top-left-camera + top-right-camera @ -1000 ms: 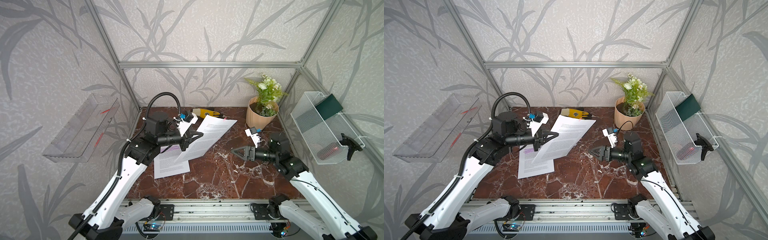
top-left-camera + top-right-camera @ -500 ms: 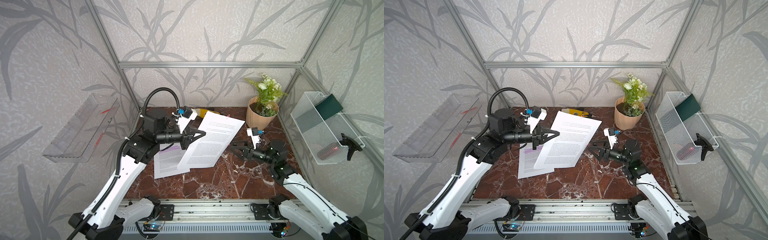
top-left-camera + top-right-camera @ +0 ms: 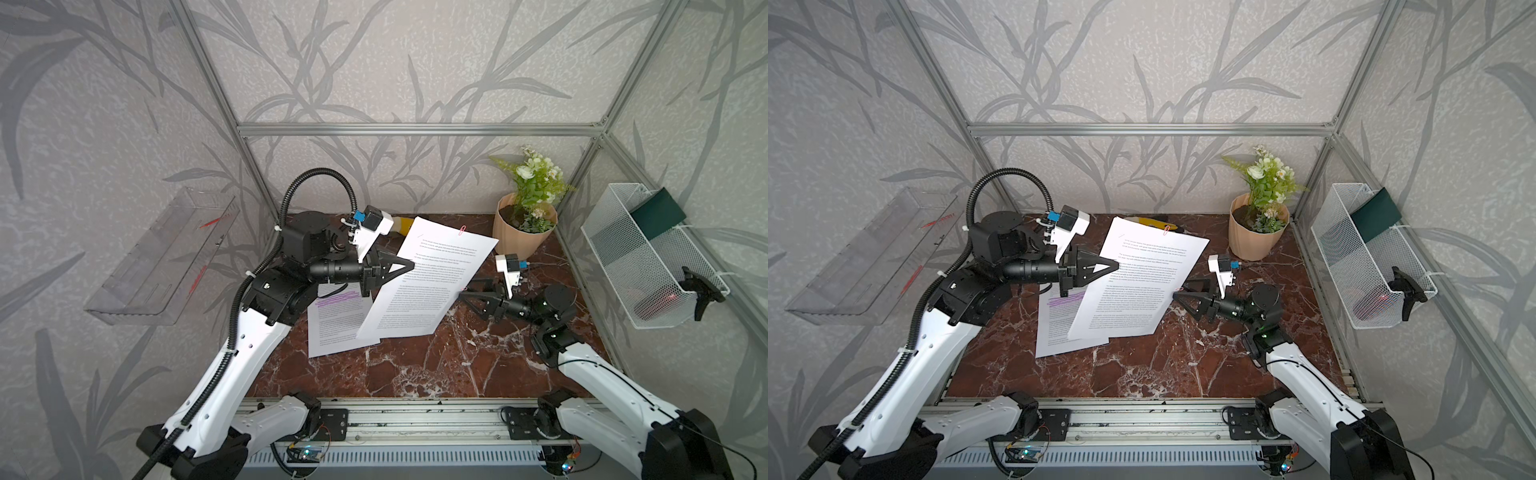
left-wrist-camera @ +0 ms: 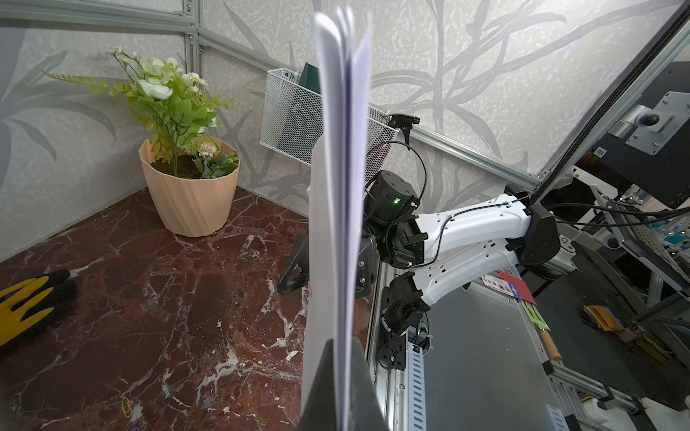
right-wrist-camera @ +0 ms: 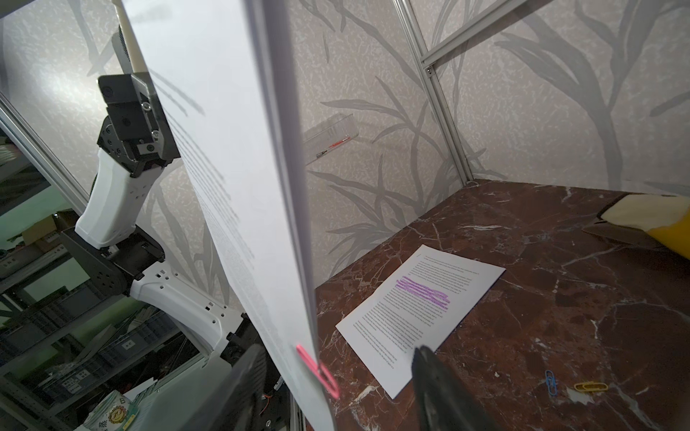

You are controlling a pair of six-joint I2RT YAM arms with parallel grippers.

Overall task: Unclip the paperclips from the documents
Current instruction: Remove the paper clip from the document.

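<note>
readable text: none | held document (image 3: 432, 282): black printed lines, too small to read | highlighted document (image 5: 422, 298): print too fine to read

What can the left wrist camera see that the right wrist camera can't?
Only the left wrist view shows the flower pot and the white mesh basket. Only the right wrist view shows the purple-streaked document lying flat, the blue paperclip and the clear wall tray. Both show the lifted document seen edge-on, the yellow glove and the marble table.
</note>
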